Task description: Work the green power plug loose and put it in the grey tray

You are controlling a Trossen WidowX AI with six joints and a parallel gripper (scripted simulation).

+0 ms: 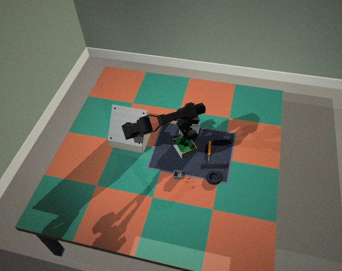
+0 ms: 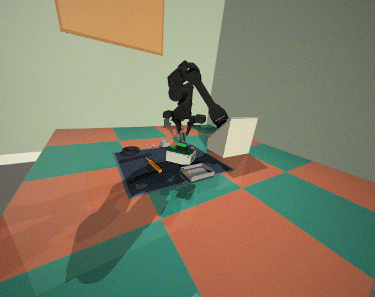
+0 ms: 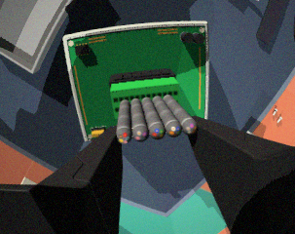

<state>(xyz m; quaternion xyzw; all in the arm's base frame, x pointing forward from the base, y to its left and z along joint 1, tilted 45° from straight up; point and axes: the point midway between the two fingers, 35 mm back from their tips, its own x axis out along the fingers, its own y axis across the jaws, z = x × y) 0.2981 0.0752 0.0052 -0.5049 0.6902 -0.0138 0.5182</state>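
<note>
The green power plug sits at the black socket on the green circuit board, inside a white open box. Several grey cables rise from the plug. My gripper is shut on the plug's cables, one black finger on each side of them. Whether the plug is partly out of the socket cannot be told. The shallow grey tray is empty and lies beside the white box; the arm partly hides it in the top view.
A dark blue mat lies under the white box. An orange-handled screwdriver, a dark bar and a black ring lie on it. A small grey container stands at its edge. A large pale block stands beside the mat.
</note>
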